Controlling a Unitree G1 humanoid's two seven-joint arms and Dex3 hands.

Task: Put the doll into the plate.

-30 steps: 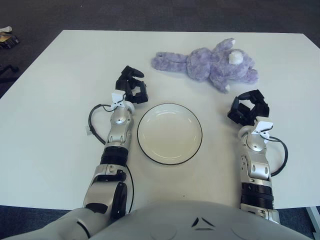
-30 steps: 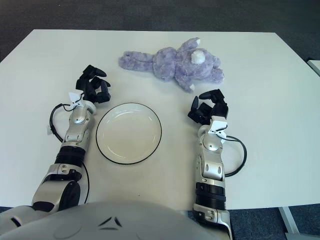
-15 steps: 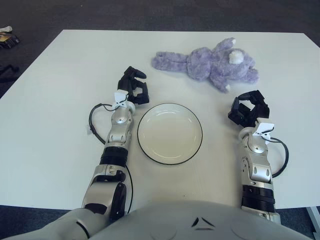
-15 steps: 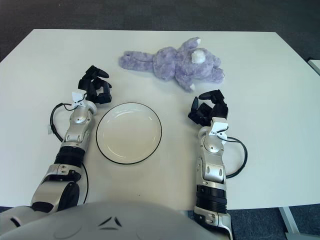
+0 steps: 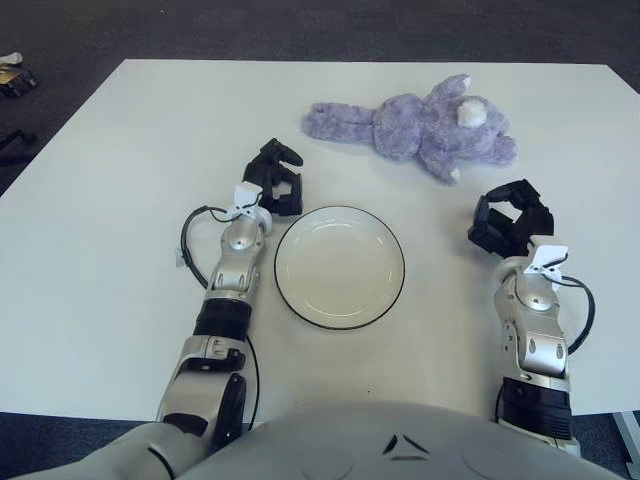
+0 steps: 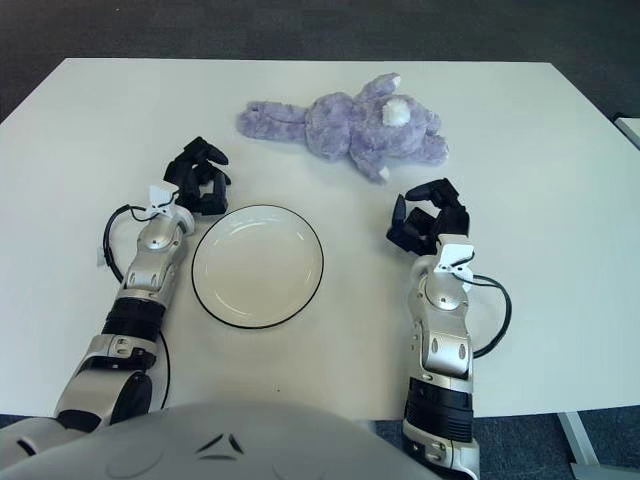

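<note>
Both hands have shifted over the last second, neither touching the doll [image 5: 415, 131] yet. Left hand [image 5: 277, 179], fingers curled on nothing, has drifted in to just beside the plate [image 5: 340, 267] rim, on its far-left side. Right hand [image 5: 511, 218], fingers loosely curled and empty, has slid rightward away from the plate. Doll lies unmoved on the counter [image 5: 120, 180] beyond the plate. Reach barely begun.
</note>
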